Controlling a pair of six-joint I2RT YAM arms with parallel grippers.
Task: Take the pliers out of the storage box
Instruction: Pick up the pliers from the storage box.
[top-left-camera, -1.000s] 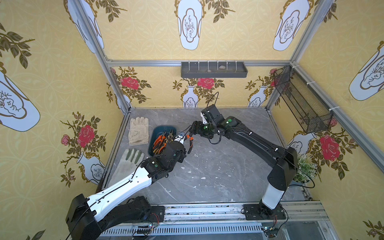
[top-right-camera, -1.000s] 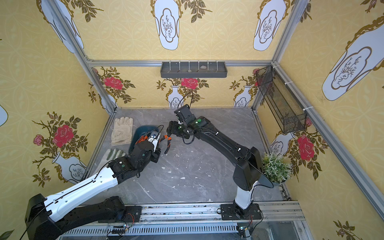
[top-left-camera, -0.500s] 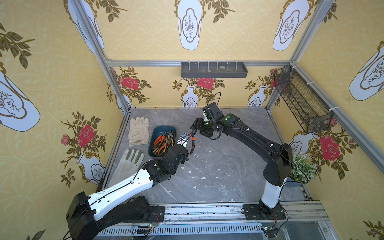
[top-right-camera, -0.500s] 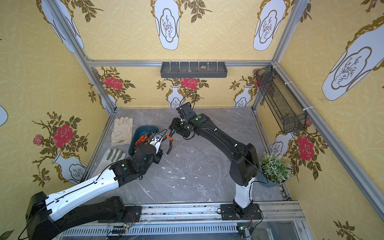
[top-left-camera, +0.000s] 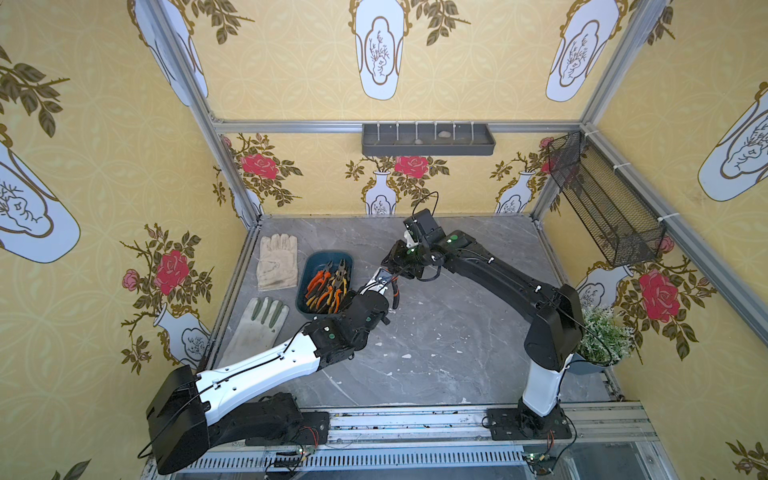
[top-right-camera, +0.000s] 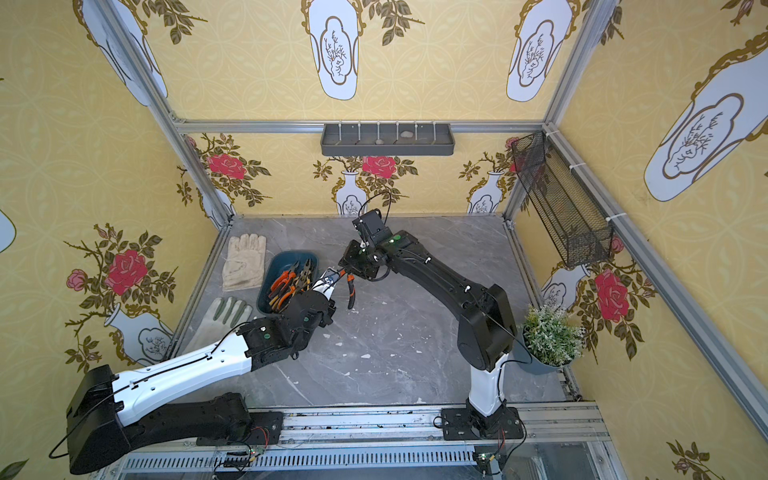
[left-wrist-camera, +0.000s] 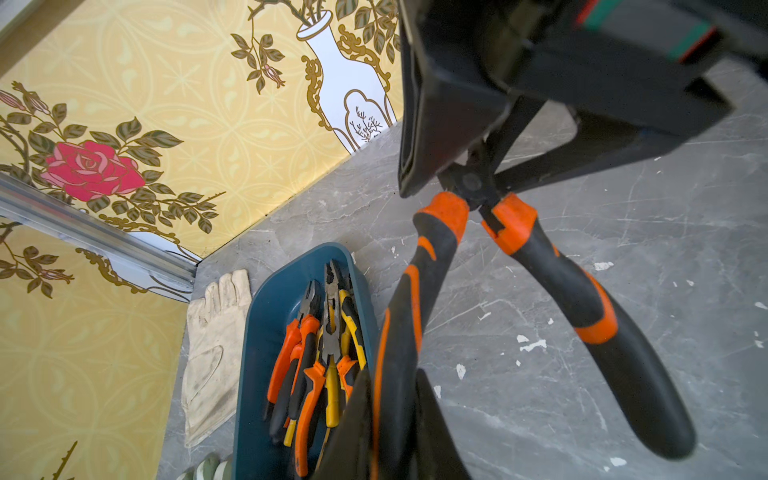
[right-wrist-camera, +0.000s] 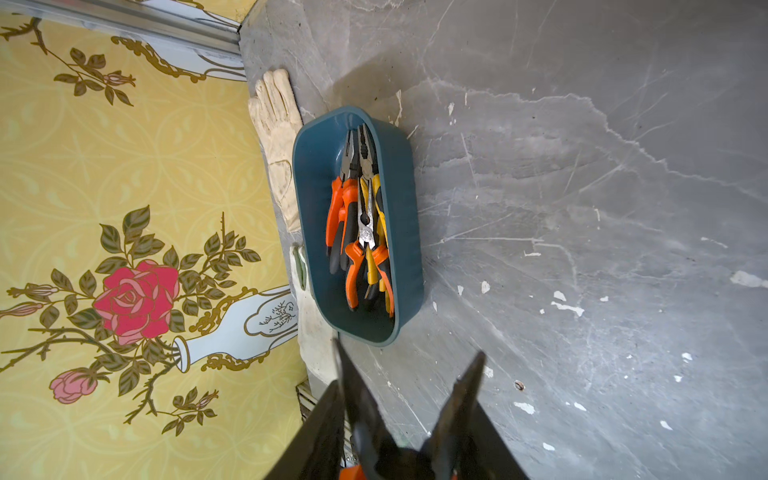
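My left gripper (left-wrist-camera: 395, 424) clamps one handle of the orange pliers (left-wrist-camera: 582, 299), lifted clear of the box (left-wrist-camera: 253, 353). My right gripper (left-wrist-camera: 465, 183) has just narrowed around their metal head, though I cannot tell whether it grips yet. A handover is starting; the other pliers (left-wrist-camera: 328, 345) wait inside.

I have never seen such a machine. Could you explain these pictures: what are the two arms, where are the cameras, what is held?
These are two robot arms, each ending in a two-finger gripper. Two pictures look down from above on the scene; the other two come from cameras on the wrists. On the grey table lie two gloves and a blue storage box with pliers in it. The left gripper holds orange-and-black pliers in the air by one handle. The right gripper reaches around their metal head; whether it clamps it, I cannot tell.
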